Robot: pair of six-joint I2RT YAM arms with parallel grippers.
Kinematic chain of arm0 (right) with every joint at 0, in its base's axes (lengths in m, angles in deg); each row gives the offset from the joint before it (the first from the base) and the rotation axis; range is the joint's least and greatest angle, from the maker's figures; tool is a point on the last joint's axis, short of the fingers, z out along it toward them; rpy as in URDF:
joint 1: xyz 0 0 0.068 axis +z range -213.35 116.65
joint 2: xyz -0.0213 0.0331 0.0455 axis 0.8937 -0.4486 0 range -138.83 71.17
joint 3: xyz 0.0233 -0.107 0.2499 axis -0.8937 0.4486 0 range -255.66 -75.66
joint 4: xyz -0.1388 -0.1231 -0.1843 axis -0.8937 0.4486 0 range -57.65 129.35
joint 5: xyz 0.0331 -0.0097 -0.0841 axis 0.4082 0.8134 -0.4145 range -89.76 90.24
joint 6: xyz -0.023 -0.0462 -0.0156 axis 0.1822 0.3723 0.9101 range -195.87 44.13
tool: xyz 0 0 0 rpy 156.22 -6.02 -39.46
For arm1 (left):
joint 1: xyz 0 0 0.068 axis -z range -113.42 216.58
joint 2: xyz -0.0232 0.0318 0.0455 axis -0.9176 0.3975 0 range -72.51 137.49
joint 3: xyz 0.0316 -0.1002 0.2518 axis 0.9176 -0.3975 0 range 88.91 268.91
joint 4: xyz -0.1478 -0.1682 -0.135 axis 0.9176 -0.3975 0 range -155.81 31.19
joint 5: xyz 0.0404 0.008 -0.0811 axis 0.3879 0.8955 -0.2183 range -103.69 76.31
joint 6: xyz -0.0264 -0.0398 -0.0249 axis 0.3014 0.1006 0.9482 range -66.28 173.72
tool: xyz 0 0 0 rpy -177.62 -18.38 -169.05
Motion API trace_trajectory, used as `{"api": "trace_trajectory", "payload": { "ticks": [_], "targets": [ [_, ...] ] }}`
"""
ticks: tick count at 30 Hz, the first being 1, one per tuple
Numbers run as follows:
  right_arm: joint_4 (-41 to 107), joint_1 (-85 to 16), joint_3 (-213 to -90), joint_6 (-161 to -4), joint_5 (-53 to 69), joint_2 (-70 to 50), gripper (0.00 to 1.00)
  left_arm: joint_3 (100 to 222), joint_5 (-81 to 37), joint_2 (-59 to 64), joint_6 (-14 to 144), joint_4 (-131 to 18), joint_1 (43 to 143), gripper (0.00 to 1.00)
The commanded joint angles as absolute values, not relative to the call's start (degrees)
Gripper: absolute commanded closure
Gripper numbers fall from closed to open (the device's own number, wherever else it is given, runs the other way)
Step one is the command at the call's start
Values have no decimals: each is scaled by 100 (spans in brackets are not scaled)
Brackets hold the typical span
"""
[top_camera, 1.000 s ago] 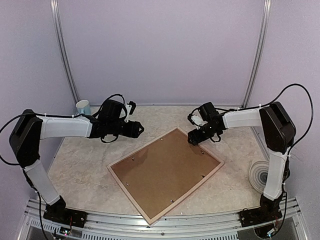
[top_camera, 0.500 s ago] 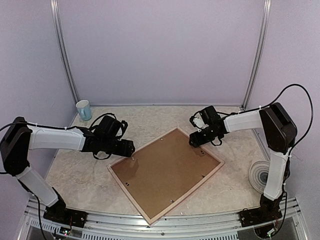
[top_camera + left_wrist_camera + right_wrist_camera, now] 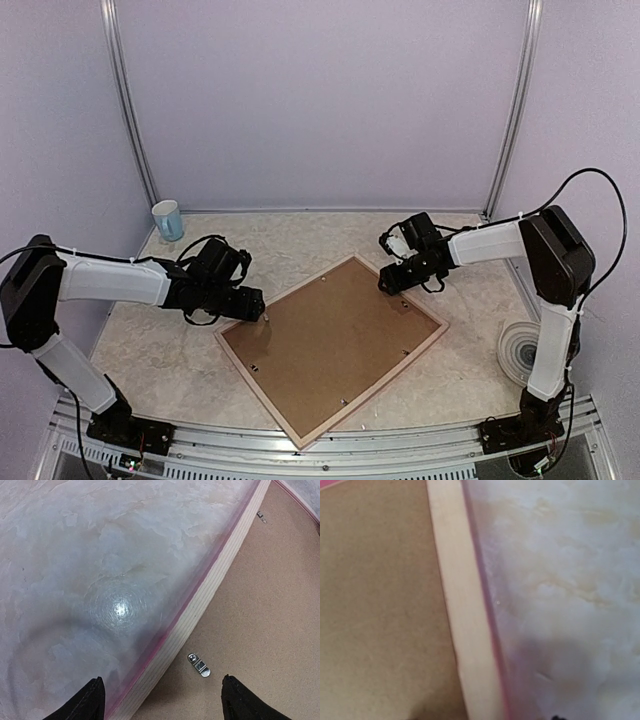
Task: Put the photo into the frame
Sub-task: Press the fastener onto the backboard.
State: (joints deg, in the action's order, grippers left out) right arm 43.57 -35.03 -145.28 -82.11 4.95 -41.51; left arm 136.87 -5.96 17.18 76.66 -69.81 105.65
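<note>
- At the far left corner of the table (image 3: 150, 350) stands a pale blue cup (image 3: 167, 219), well apart from everything else.
- The left arm reaches low over the table toward the left corner of the frame (image 3: 376, 386).
- The left gripper (image 3: 257, 304) has its fingers spread wide. In the left wrist view one fingertip (image 3: 95, 699) is over the marble surface and the other is over the brown board, so the frame's rail (image 3: 200, 611) passes between them. I see nothing pinched.
- A small metal clip (image 3: 198, 664) lies on the board, just beside the rail and between the two fingertips.
- The frame lies flat in the middle of the table, turned like a diamond, with its pale wood back up. Only a thin pink line shows where the rail meets the table.
- The brown backing board (image 3: 335, 340) fills the frame.
- The right gripper (image 3: 389, 281) is low over the far right rail, near the far corner. The right wrist view is blurred and shows only the board, the rail (image 3: 457, 605) and the marble – I cannot tell if its fingers are spread or closed.
- At the right edge of the table lies a pale round object (image 3: 520, 352), near the right arm's base.
</note>
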Motion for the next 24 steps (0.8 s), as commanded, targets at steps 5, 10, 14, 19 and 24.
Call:
{"api": "trace_trajectory", "payload": {
  "ticks": [5, 10, 14, 19, 24],
  "targets": [
    [4396, -3527, -14465, -8244, 528, -4126, 41, 13585, -966, 1758, 7633, -6969, 10493, 23],
    [4400, -3531, -14473, -8247, 530, -4142, 41, 13624, -1107, 1958, 7618, -6883, 10488, 27],
    [4407, -3531, -14482, -8244, 564, -4135, 42, 13722, -944, 2140, 7544, -6950, 10508, 27],
    [4400, -3531, -14483, -8255, 597, -4141, 42, 13830, -802, 2387, 7470, -6950, 10499, 27],
    [4388, -3531, -14464, -8255, 609, -4155, 42, 13841, -915, 2435, 7505, -6839, 10486, 27]
  ]
}}
